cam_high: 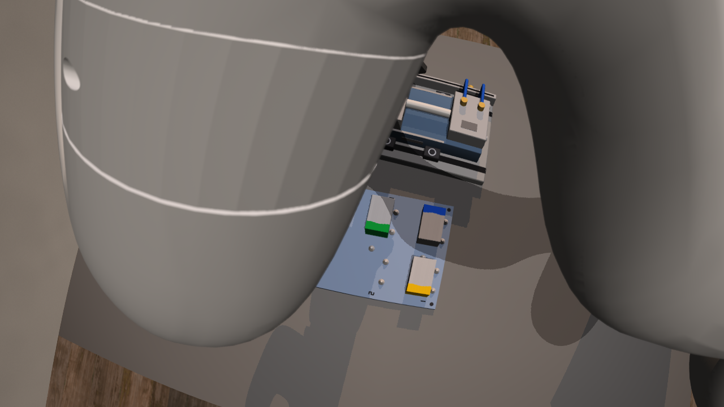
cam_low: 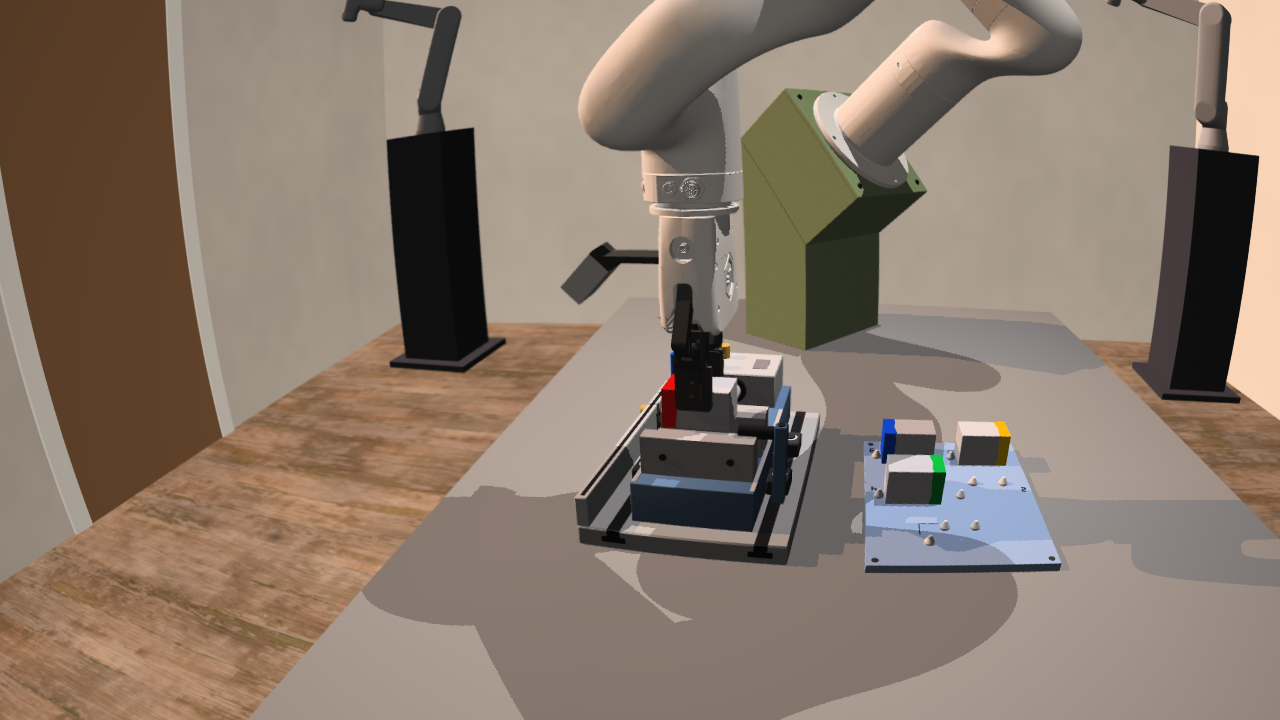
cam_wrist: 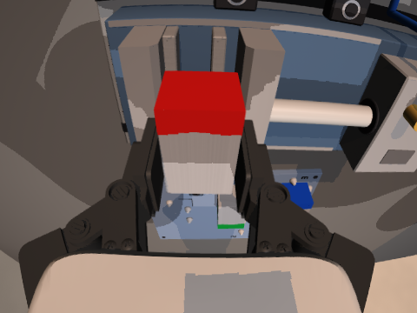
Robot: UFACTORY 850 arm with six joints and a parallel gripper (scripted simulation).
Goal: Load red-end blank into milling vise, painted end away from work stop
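My gripper is shut on the grey blank with the red end, its two black fingers on the long sides. In the exterior view the gripper holds the red-ended blank above the vise, over the gap between the jaws, red end pointing away from the infeed plate. The wrist view shows the two low bars and both jaws below the blank. The hosed end block shows in the top view; the arm hides the blank there.
Three other blanks lie on the infeed plate: green-ended, blue-ended and yellow-ended. Small pins stand on the plate. The vise sits on a raised plate with dark rails. An olive block stands behind.
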